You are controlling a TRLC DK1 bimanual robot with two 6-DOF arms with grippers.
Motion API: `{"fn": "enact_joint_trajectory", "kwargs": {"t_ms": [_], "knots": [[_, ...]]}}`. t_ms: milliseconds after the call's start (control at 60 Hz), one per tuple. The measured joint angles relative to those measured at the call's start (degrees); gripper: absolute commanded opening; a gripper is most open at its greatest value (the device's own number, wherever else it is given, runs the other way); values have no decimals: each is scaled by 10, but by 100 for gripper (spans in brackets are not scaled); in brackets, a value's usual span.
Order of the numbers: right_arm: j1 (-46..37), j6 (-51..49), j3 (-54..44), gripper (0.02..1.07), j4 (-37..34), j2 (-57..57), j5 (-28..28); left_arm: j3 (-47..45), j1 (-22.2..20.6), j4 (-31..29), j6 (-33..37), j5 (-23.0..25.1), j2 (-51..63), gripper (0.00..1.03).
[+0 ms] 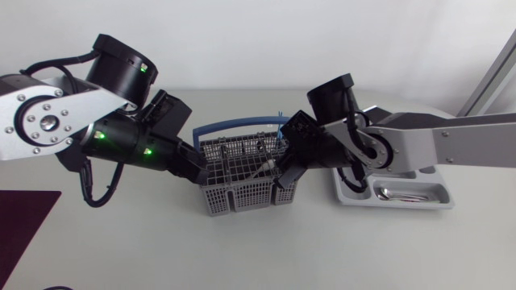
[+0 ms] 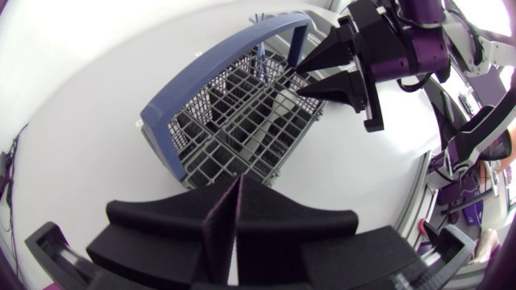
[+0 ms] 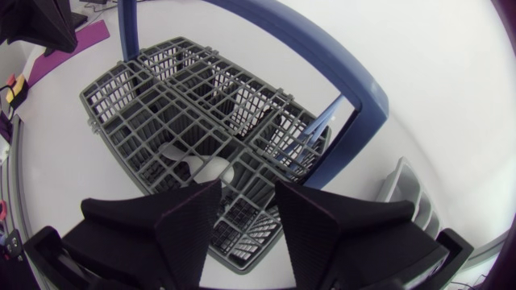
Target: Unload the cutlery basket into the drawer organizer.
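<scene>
Figure. Two-arm table [image 1: 322, 250] scene, both claws at the cutlery basket [image 1: 242, 192].

(a) Left claw [image 2: 239, 193]: the two wedge fingers are pressed flat together with nothing between them. The grey wire basket lies just ahead of the tips, its near corner towards the claw. Whether the tips touch the basket wall cannot be told from the head view. The blue handle [image 2: 218, 72] arches over the basket beyond this claw.

(b) Right claw [image 3: 246, 193]: the fingers are spread apart and hold nothing. They hang over the end of the basket opposite the left claw, tips pointing down at the grid. Just ahead of and below the gap between the fingers, pale rounded cutlery pieces [image 3: 197, 165], shaped like spoon bowls, lie in a basket compartment. Further ahead and to one side of this claw, a thin blue piece [image 3: 310, 137] stands upright in another compartment, close to a foot of the handle.

(c) Drawer organizer [image 1: 395, 205]: a pale tray on the table behind the right claw, under the right arm and apart from the basket. Several metal cutlery pieces lie in its long front compartment.

(d) Dark mat [image 1: 20, 225]: at the table edge behind and beside the left arm, well apart from both claws.
</scene>
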Motion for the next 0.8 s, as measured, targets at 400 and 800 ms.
{"fn": "enact_joint_trajectory", "kwargs": {"t_ms": [400, 800], "knots": [[11, 17, 9, 48, -47, -16, 21, -4, 4, 0, 2, 0, -11, 19], [14, 30, 9, 15, -34, -3, 21, -14, 4, 0, 2, 0, -21, 19]]}}
